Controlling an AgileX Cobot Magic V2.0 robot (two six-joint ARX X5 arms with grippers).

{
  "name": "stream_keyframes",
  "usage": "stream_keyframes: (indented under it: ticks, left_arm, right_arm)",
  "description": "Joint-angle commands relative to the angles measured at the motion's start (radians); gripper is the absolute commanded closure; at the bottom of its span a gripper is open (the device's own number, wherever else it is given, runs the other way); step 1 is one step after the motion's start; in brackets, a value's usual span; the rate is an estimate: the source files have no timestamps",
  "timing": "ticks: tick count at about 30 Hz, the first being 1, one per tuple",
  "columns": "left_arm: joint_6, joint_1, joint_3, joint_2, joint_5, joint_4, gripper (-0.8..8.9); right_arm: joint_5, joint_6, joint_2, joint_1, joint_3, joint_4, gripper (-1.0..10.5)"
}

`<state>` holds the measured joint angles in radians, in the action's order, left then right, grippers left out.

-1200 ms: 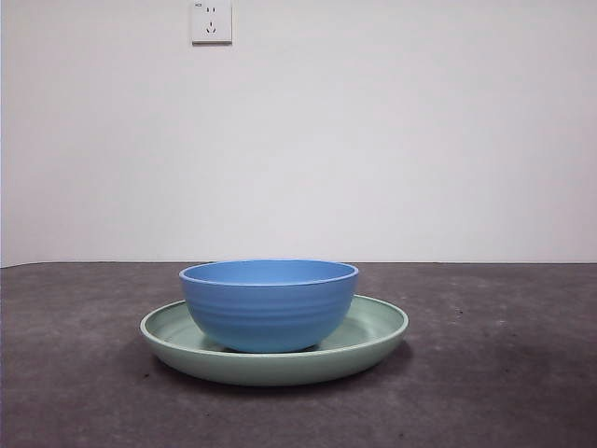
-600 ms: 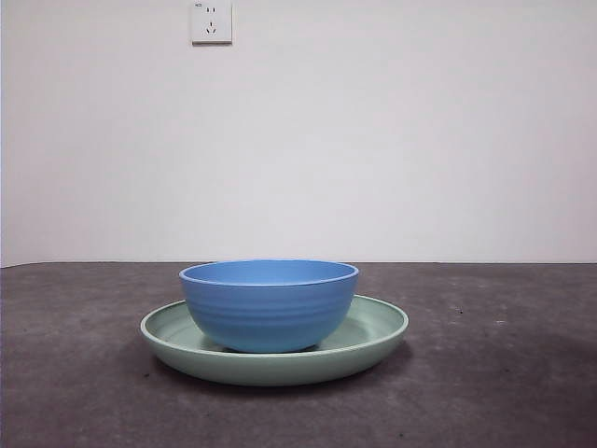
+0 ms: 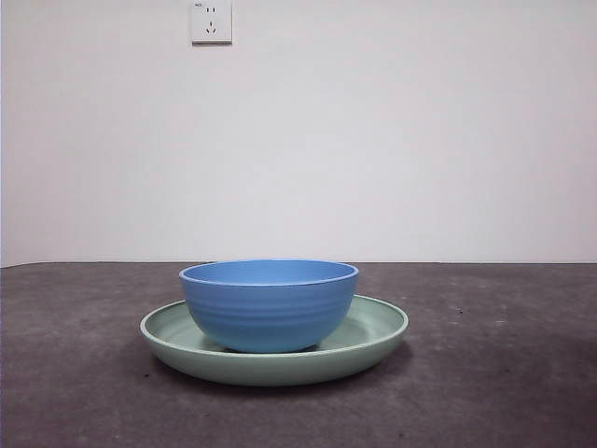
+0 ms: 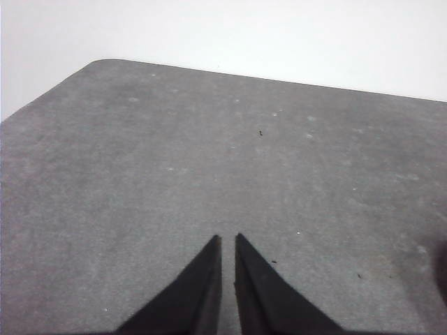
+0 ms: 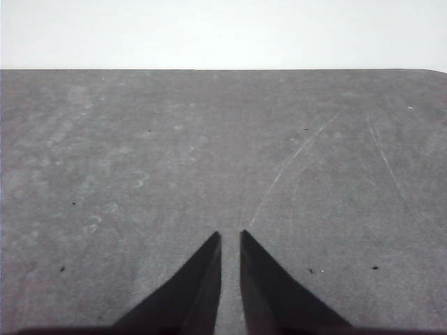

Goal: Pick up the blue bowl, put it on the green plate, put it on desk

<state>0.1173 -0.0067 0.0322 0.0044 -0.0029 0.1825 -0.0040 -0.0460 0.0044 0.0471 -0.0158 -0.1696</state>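
the blue bowl (image 3: 269,304) sat upright in the green plate (image 3: 373,334) on the table (image 3: 504,373), below a wall socket (image 3: 212,21); left claw (image 4: 227,240) and right claw (image 5: 230,236) were pressed together, empty, over bare table.

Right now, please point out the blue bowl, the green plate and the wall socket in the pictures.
blue bowl (image 3: 269,313), front view, middle of its ridged outer wall.
green plate (image 3: 378,329), front view, bare raised rim beside the bowl.
wall socket (image 3: 212,21), front view, centre of its white faceplate.
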Motion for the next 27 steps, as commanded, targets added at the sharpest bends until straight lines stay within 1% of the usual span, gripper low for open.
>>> stream_keyframes:
  ticks: [1,27]
  left_arm:
    - [-0.012,0.001,-0.021,-0.001,-0.006,0.007,7.82]
    - [-0.012,0.001,-0.021,-0.001,-0.006,0.007,7.82]
  right_arm:
    - [0.004,0.005,-0.001,0.0,0.005,0.006,9.1]
    - [0.004,0.005,-0.001,0.001,0.005,0.02,9.1]
